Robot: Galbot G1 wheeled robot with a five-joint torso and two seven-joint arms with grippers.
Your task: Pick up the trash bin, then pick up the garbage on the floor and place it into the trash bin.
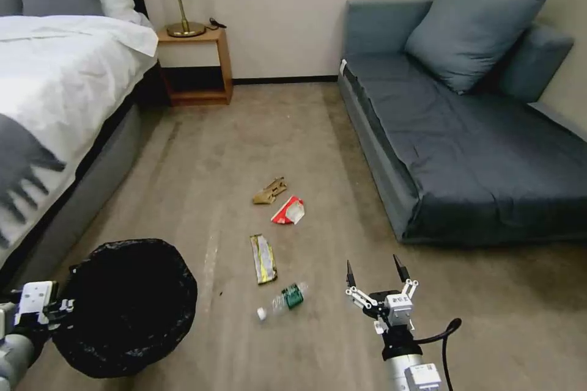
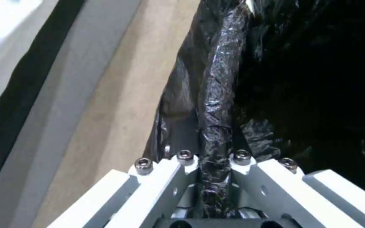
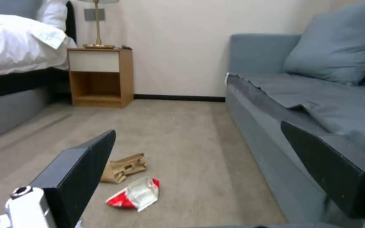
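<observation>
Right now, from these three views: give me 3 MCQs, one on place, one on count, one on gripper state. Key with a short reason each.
1. Where does the bottle lie among the litter?
A. Farthest from the robot, by the nightstand
B. Nearest the robot, just before the yellow-silver wrapper
C. On the sofa

2. How many litter pieces lie on the floor?
A. Two
B. Four
C. Six

3. What state is the left gripper in?
A. Open above the floor
B. Shut on the trash bin at its bagged rim
C. Shut on the bottle

Key:
1 B: the head view has the bottle lowest in the line, under the long wrapper.
2 B: tan paper, red-and-white wrapper, long wrapper, bottle.
3 B: the left wrist view shows the black-bagged rim pinched between its fingers; the right gripper is open over the floor.
</observation>
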